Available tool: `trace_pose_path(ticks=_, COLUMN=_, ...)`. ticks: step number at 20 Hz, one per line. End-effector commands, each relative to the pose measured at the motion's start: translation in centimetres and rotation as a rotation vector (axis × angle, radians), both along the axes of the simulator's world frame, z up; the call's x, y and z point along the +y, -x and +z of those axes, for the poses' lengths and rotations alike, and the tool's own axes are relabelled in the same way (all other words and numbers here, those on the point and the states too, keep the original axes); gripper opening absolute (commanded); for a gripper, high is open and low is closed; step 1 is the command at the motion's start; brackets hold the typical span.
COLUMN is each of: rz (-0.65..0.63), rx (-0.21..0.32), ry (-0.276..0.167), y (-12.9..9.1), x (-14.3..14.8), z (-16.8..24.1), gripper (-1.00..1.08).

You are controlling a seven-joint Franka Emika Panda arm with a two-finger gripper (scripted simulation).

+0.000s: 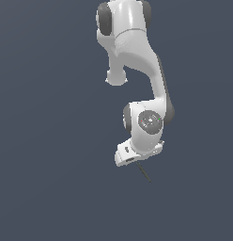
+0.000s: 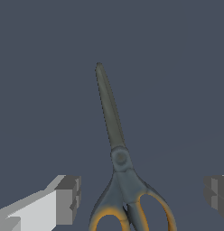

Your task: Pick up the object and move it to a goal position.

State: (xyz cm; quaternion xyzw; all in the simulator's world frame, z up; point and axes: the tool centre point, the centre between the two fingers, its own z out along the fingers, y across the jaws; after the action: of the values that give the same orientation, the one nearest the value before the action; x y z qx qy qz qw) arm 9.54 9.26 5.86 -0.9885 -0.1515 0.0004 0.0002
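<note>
The object, a small pair of scissors [image 2: 119, 158], lies flat on the dark grey floor with its thin grey blades closed and its two orange ring handles toward my hand. In the exterior view only the blade tip [image 1: 145, 173] pokes out from under the white hand. My gripper [image 2: 141, 198] hangs over the handle end, open wide. One grey fingertip [image 2: 67, 198] stands to one side of the handles and the other fingertip [image 2: 216, 194] far off on the opposite side, neither touching the scissors.
The white arm [image 1: 137, 70] reaches down from the top of the exterior view, its wrist [image 1: 145, 127] directly above the scissors. A plain dark grey floor [image 1: 52, 179] surrounds them.
</note>
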Motion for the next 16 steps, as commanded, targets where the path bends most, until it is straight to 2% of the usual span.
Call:
trace_pose_path(ticks=1, rz=0.000, rx=0.000, ry=0.000, y=0.0, x=0.0, z=0.0, gripper=1.00)
trace_pose_path(ticks=16, rz=0.002, rx=-0.001, ry=0.000, y=0.0, x=0.0, z=-5.1, gripper=1.00)
